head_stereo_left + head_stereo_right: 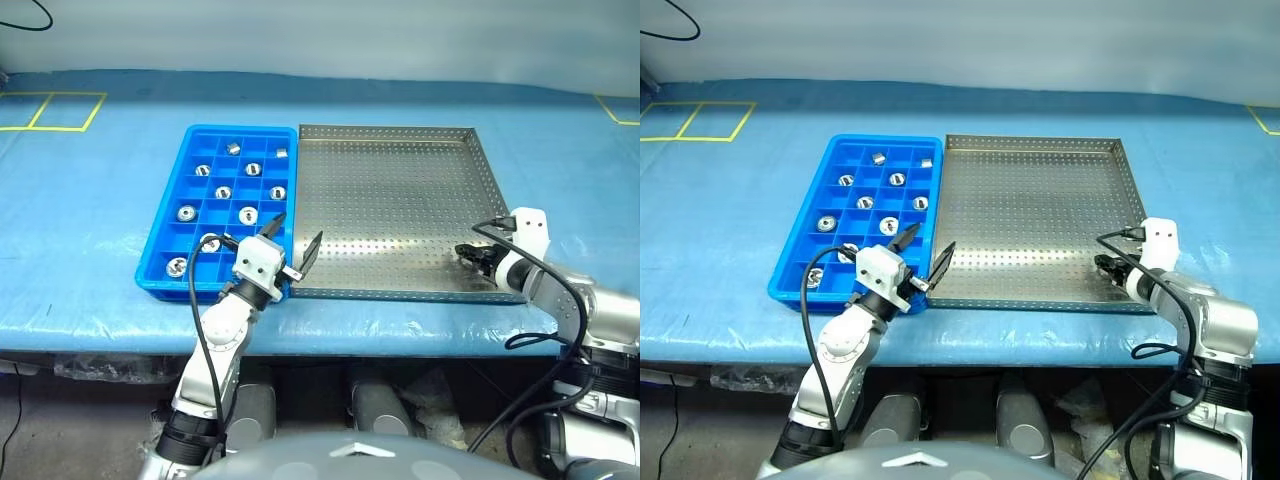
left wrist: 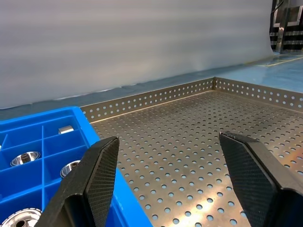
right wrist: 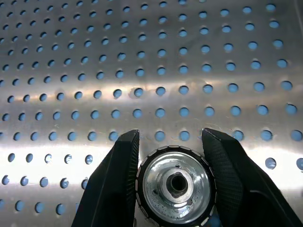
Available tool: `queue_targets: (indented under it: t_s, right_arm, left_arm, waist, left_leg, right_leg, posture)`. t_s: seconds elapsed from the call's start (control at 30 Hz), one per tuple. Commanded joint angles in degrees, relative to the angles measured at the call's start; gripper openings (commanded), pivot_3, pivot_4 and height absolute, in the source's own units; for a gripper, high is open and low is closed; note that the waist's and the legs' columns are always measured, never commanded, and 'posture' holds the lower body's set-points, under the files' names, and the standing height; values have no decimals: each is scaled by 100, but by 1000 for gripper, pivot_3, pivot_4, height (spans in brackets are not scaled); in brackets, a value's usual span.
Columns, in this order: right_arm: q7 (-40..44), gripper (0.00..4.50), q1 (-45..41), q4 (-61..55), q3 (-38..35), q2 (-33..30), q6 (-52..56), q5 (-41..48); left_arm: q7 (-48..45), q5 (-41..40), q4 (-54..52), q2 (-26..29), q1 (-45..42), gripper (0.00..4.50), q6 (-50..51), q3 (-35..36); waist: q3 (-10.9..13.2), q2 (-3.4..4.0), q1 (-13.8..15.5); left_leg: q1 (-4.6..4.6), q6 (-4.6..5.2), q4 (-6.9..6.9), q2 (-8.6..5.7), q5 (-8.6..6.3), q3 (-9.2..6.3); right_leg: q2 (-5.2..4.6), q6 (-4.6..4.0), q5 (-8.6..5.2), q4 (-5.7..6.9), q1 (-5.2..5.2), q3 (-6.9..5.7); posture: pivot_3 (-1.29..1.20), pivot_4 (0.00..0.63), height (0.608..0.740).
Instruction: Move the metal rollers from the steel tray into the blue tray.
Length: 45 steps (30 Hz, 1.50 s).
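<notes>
The blue tray (image 1: pixel 165 262) lay on the left, ten metal rollers (image 1: pixel 248 213) sitting in separate cells. The left gripper (image 1: pixel 295 248) hovered over the seam where it touches the steel tray (image 1: pixel 390 140), fingers spread and empty. At the steel tray's near right corner, the right gripper (image 3: pixel 171 142) was clamped on one roller (image 3: pixel 176 185).

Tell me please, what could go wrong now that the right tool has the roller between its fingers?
1. The right tool grips the metal roller only by its round sides, so it may slip out during lifting.
2. Many cells of the blue tray already hold rollers; dropping onto a filled cell is possible.
3. The open left tool hovers over the trays' shared edge, near the likely crossing path.
</notes>
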Motion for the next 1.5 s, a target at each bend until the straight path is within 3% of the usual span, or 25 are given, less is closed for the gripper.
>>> queue_targets:
  t_s: [0.03, 0.27, 0.73, 1.5]
  right_arm:
    - [130, 1735, -111, -435, 105, 26, -426, 77]
    - [530, 1735, -553, -917, 514, 404, -1045, 424]
    - [1168, 1735, -1259, -729, 1736, 851, -1865, 339]
    - [1810, 1735, -1637, -157, 2788, 1455, -2111, 190]
  left_arm:
    - [21, 9, -351, 23, -41, 3720, -57, 26]
    - [80, 24, -509, 112, 16, 3720, -7, 90]
    - [424, 150, -1095, 397, 659, 3720, 146, 593]
    - [646, 324, -1587, 410, 1218, 3720, 273, 1016]
  waist:
    - [2, 2, 15]
    - [5, 6, 20]
    - [10, 6, 315]
    - [12, 6, 832]
  left_leg:
    - [-1, 0, 0, -1, 0, 0]
    - [-2, 0, -3, 1, 0, 0]
    - [-4, 0, -34, 0, 0, -13]
    - [-13, -3, -45, 2, -1, -21]
  right_leg:
    - [-1, 0, 0, -1, -1, 0]
    - [0, 0, 0, -1, -6, -1]
    - [-3, -16, -10, -5, -17, -17]
    - [-5, -26, -15, -19, -23, -34]
  posture:
    - [89, 150, 740]
    - [120, 150, 740]
    - [269, 150, 740]
    - [365, 150, 740]
